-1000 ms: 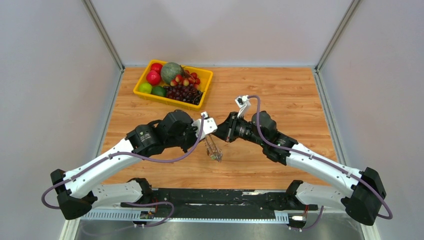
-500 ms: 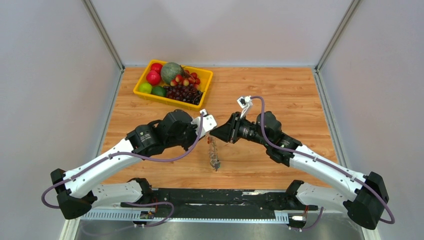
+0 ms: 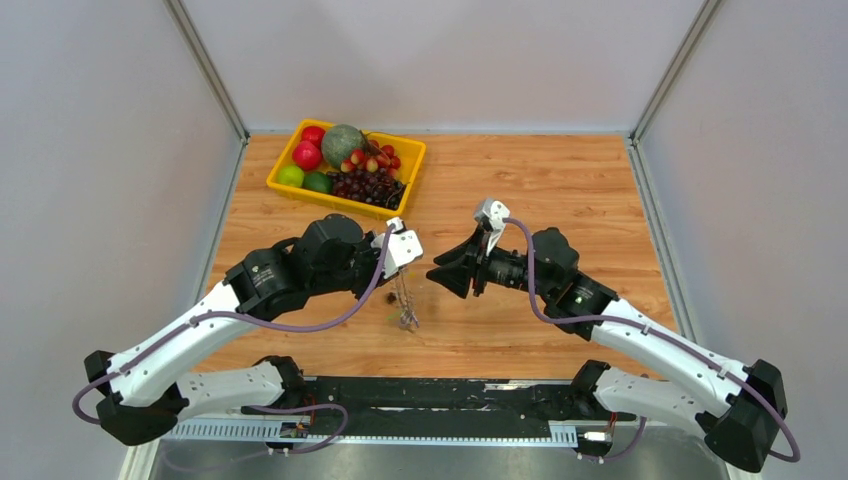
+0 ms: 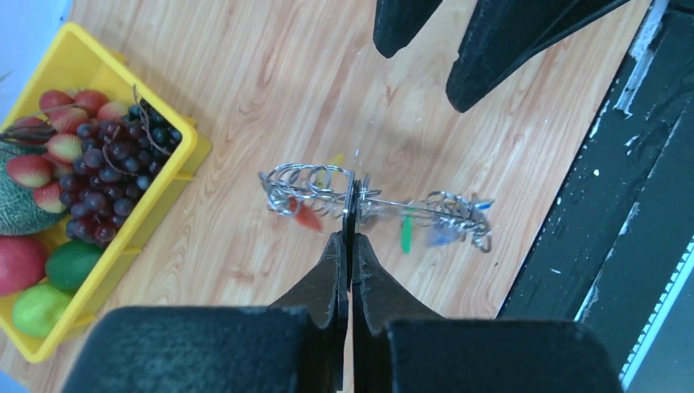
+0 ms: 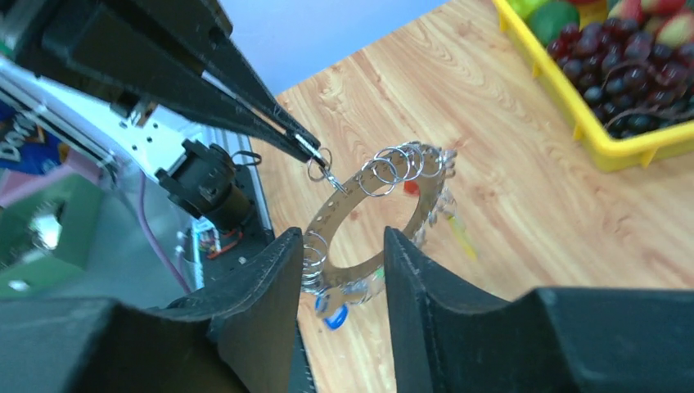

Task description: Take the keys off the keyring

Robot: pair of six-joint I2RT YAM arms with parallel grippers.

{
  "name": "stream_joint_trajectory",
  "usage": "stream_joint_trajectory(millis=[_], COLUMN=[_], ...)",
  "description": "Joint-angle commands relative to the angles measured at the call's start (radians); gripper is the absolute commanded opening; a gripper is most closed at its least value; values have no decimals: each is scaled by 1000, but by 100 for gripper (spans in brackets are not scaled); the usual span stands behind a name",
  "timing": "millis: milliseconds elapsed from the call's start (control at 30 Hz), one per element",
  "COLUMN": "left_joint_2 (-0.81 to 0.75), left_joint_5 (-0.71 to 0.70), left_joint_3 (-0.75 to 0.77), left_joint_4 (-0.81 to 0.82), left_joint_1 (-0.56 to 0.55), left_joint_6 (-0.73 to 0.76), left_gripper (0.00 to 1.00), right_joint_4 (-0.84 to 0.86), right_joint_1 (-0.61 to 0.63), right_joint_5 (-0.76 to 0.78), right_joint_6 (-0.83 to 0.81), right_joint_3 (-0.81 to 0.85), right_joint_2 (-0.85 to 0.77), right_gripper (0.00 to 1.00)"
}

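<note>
- Left gripper [image 4: 349, 239]: clenched on a small metal piece linked to the rim of the keyring [image 4: 385, 205], which hangs from it above the tabletop [image 4: 270, 98].
- Right gripper [image 5: 340, 246]: released, near the ring, facing its open centre.
- Keys [image 4: 405, 233]: strung along the rim; the right gripper is the arm free to pull them.

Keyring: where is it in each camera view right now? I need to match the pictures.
Top external: keyring hangs mid-table from the left pincer.
Left wrist: keyring centre, edge-on.
Right wrist: keyring centre, its open middle showing.
Shared landmark: yellow fruit tray.
</note>
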Motion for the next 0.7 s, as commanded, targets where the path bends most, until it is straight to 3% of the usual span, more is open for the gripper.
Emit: stream_joint_trajectory(millis=[0,233,667], left_joint_2=[-33,-22,-14], left_joint_5=[61,94,141], left_joint_3=[66,115,147], left_joint_4=[28,11,13], left_joint_1=[0,1,1], left_joint_6=[54,74,84], left_gripper=[0,0,0], right_joint_4=[37,86,193], right_joint_1=[-6,-5,-4], right_joint_5=[-71,-179,-247], right_joint_6=[-274,-431,-461], right_joint_3=[-23,-27,25], right_joint_2=[-54,-61,43], right_gripper=[45,51,47])
